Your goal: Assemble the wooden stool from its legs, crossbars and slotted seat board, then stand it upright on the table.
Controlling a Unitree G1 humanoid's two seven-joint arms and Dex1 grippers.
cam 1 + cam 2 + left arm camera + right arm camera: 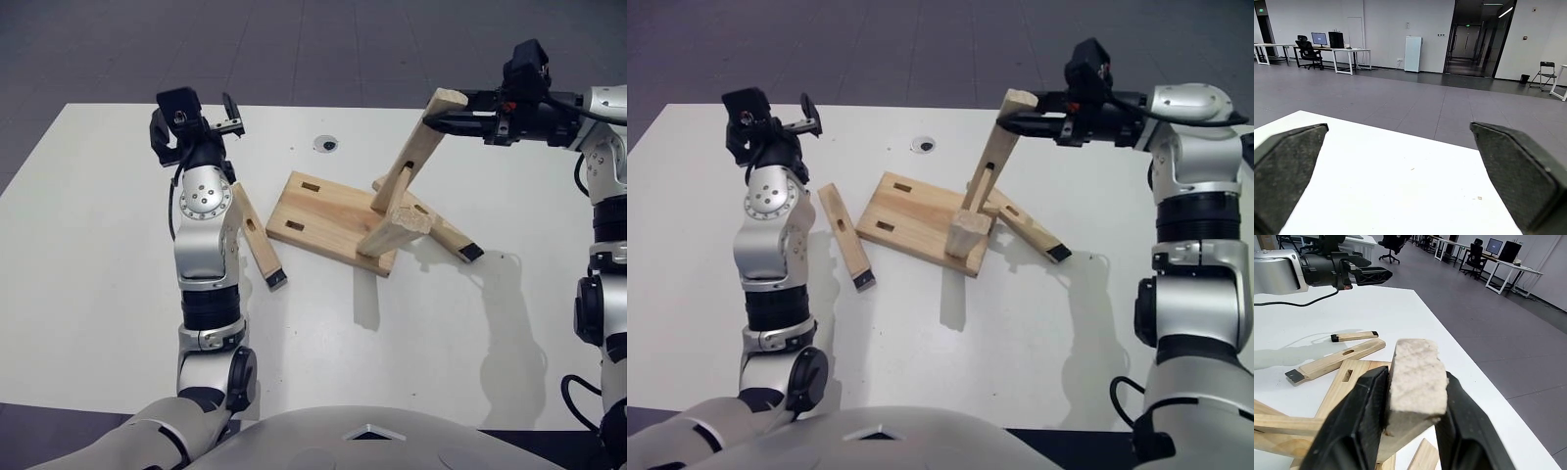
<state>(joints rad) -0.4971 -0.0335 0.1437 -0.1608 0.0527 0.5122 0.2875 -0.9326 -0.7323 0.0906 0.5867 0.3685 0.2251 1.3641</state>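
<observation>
Seat board [333,223] lay flat in the middle of the desk [98,245], a loose leg [260,240] just to its left. Your right hand [438,116] pinched the top of a tilted leg [411,162] rising from the board; levering it could crack the wood or skid the board. A third leg [446,235] lay just to the right, crowding it. Your left hand [199,125] hung spread, empty.

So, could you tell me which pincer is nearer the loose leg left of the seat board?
Left. The left pincer hangs open just behind the loose leg; the right pincer grips a tilted leg beyond the board.
</observation>
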